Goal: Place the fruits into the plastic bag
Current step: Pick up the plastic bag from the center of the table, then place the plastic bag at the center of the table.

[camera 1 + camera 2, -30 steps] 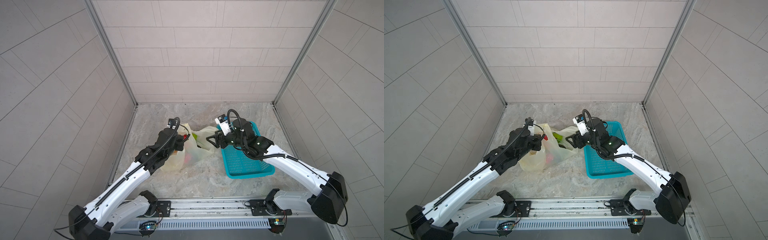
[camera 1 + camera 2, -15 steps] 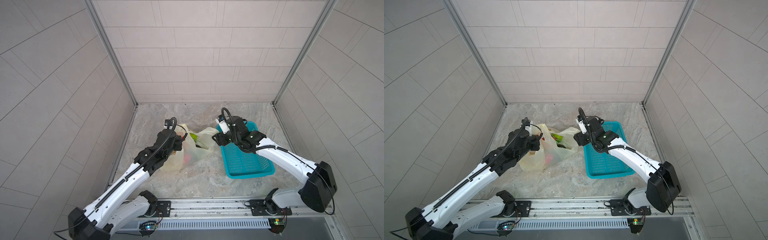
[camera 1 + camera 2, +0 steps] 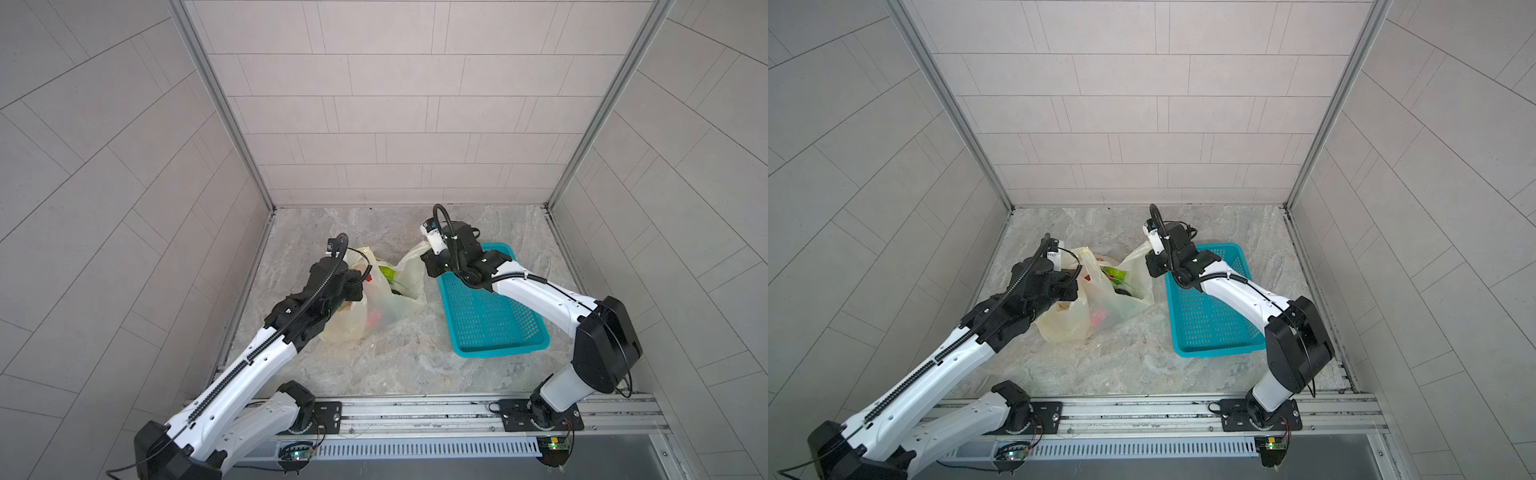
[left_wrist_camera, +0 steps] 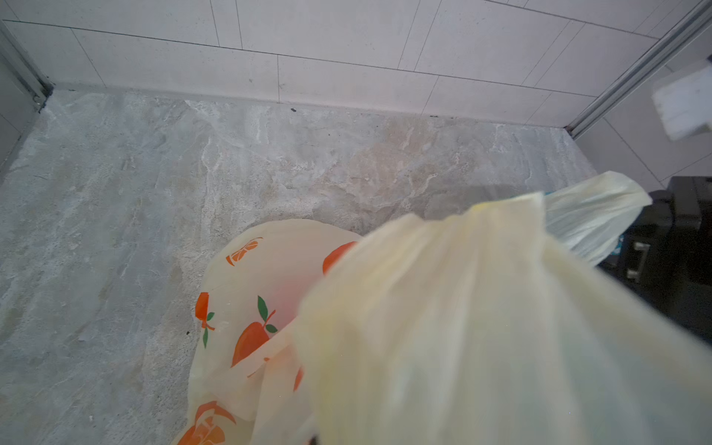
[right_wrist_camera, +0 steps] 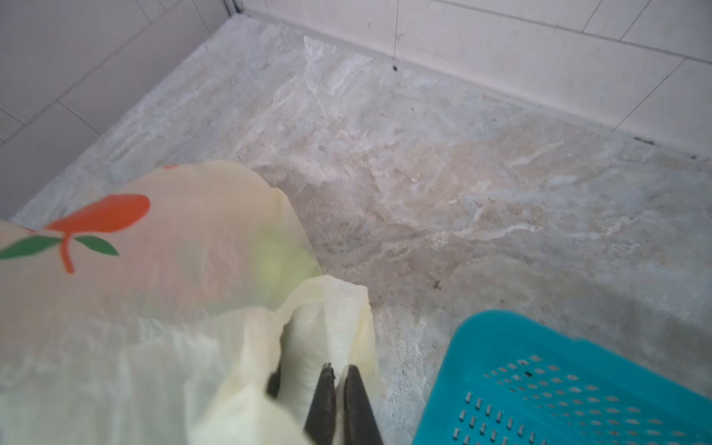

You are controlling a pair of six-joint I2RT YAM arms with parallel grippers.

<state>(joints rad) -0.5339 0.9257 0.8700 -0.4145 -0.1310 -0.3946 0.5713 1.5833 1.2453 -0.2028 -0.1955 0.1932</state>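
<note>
The bag point(image 3: 374, 307) sits mid-frame on the tabletop point(image 3: 374, 365), left of the basket point(image 3: 490, 324), with fruits point(image 3: 387, 272) showing inside. Left fingers point(image 3: 357, 291) and right fingers point(image 5: 325, 400) are both clamped on its handles, its mouth spread between them.

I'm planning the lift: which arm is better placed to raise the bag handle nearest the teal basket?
Right. The right tool is shut on that handle of the plastic bag, right beside the basket. The left tool holds the opposite handle, on the bag's far side.
</note>
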